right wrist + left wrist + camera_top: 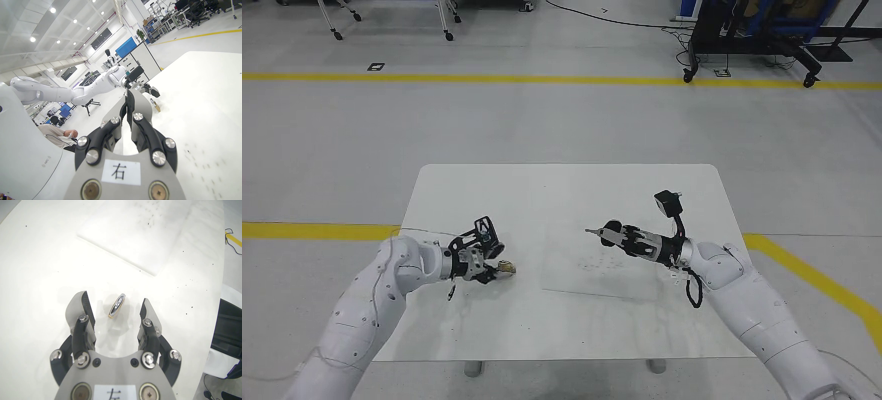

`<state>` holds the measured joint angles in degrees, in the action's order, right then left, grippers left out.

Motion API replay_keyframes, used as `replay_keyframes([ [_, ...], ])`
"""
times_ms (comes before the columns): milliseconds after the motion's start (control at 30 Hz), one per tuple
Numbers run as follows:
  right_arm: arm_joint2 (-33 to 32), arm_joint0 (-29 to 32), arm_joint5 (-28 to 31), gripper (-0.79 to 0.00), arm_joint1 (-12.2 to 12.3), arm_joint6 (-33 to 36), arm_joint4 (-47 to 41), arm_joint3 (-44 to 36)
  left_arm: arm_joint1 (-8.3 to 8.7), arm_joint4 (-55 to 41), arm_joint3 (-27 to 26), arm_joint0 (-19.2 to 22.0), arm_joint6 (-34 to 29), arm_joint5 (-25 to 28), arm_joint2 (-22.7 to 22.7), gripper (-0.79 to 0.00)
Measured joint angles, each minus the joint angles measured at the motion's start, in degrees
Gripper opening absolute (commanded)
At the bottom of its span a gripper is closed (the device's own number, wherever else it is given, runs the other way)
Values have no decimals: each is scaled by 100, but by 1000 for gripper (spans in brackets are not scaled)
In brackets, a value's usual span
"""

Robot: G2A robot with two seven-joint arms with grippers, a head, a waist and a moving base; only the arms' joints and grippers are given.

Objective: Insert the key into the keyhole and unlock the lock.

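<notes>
Nearest, left gripper (115,306): low over the front-left part of the table, fingers (86,306) spread wide and gripping nothing; the ribbed pads face each other across the lock.
Lock (117,307): a small brass-coloured body with a shiny silver face. It lies on the table between the left gripper's open fingers and touches neither. In the top view the lock (506,267) sits just past the fingertips, toward the table's middle.
Right gripper (594,233): held above the table right of centre, well apart from the lock, with its tip pointing across toward the left arm. Its fingers (140,106) are pressed together along their ribbed pads. Whether they pinch anything cannot be told; the thin pale tip at their end in the top view is too small to identify.
Sheet (132,241): thin, flat and white, lying on the table's middle. Its nearest edge is close to the lock but apart from it.
Table (562,190): white with rounded corners, speckled with small dark marks.
Floor: grey, with a yellow line (542,77) running across beyond the table.
Cart (752,40): dark and wheeled, at the far right beyond that line.
Stands (392,20): wheeled legs at the far left.
</notes>
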<state>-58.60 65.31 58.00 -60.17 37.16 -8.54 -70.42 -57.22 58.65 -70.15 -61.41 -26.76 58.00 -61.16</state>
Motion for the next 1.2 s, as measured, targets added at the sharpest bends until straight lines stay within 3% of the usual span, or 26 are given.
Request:
replay_keyframes([
  [200, 0, 0, 0, -785, 0, 0, 0, 0, 11, -85, 118, 129, -19, 0, 171, -631],
  [233, 0, 0, 0, -785, 0, 0, 0, 0, 13, -103, 133, 140, -21, 0, 200, -680],
  [267, 0, 0, 0, -785, 0, 0, 0, 0, 14, -129, 159, 160, -30, 0, 240, -785],
  [733, 0, 0, 0, -785, 0, 0, 0, 0, 7, -327, 463, 448, -69, 0, 636, -785],
  [1200, 0, 0, 0, -785, 0, 0, 0, 0, 7, -409, 393, 419, 293, -97, 549, -785],
])
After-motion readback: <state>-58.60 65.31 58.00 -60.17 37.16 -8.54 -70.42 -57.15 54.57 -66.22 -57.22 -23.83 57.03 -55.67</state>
